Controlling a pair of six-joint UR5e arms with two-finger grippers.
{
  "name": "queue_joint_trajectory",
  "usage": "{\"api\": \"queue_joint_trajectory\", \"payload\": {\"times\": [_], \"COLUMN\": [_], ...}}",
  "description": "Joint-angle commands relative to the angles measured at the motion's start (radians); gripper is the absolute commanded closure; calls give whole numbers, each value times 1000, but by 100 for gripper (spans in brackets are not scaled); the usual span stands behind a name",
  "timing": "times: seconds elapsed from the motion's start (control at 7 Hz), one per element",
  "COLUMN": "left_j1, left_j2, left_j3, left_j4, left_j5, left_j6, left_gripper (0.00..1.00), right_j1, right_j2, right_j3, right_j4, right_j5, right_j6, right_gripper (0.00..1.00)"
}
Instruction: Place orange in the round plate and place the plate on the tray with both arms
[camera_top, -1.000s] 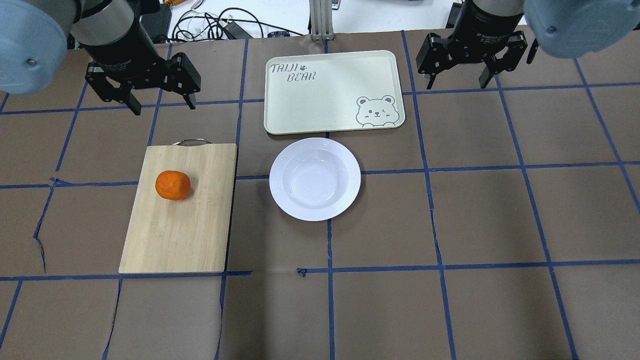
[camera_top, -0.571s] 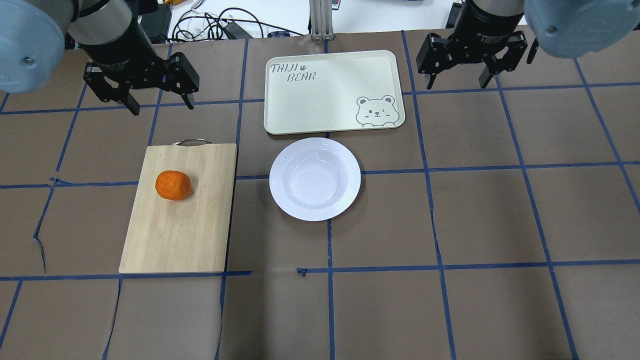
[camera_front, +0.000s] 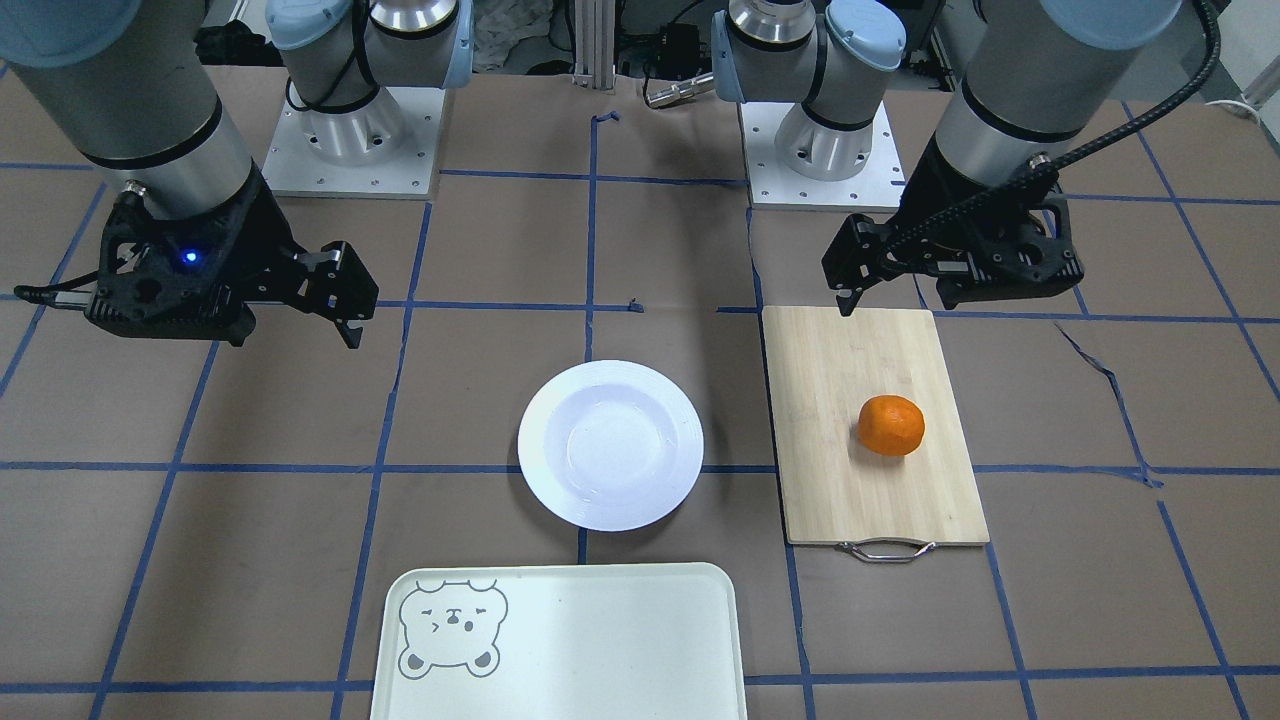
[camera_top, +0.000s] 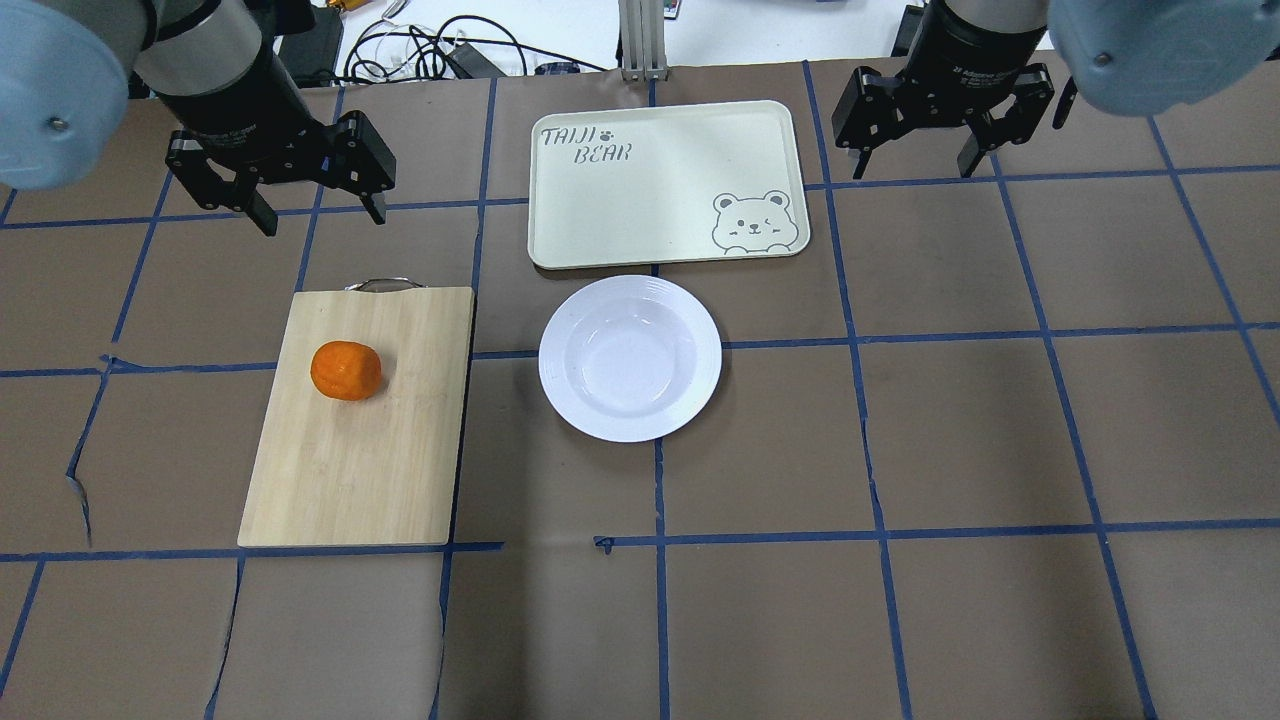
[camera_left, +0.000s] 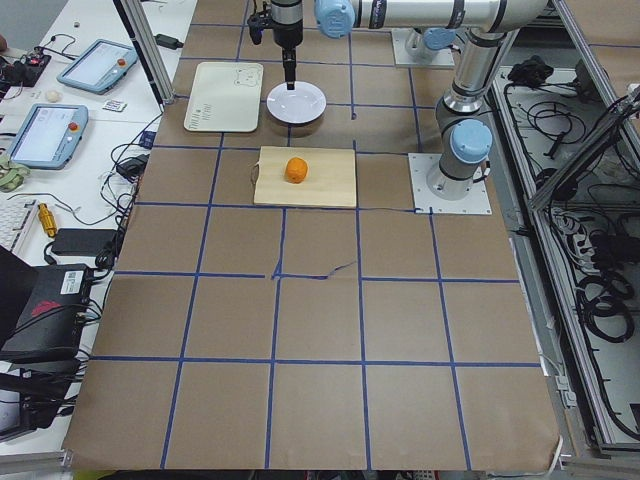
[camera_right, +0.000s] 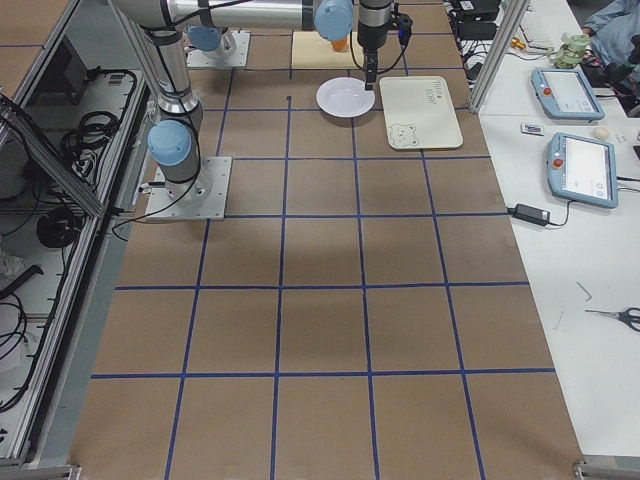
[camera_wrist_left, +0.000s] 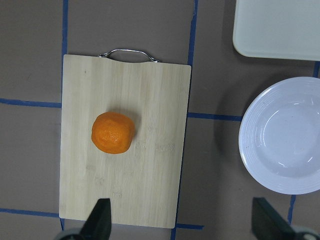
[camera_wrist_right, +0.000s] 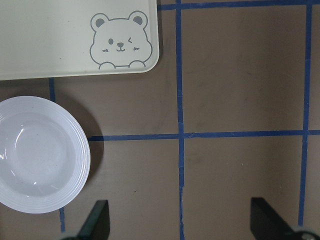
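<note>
Left gripper (camera_top: 322, 218) has edged only slightly, nothing else has shifted; it hangs far-left of the plate (camera_top: 630, 360), high over the board (camera_top: 350, 470). Both claws are spread wide and hold nothing, the right gripper (camera_top: 914, 172) hanging far-right of the plate. Orange (camera_top: 345, 370) sits on the board, left of the plate and well apart from it; tray (camera_top: 660, 200) lies just beyond the plate's far edge, a narrow gap between.
</note>
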Motion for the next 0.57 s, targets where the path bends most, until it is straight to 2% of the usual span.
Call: {"api": "queue_joint_trajectory", "payload": {"times": [0.0, 0.43], "left_j1": [1, 1], "left_j2": [0, -3], "left_j3": [0, -5], "left_j4": [0, 0], "left_j5": [-8, -8], "left_j6": [0, 14], "left_gripper": [0, 0], "right_j1": [-1, -2], "right_j2": [0, 0], "right_j3": [0, 0], "right_j4": [-2, -4], "right_j5": [0, 0], "right_j6": [2, -1], "right_gripper": [0, 0]}}
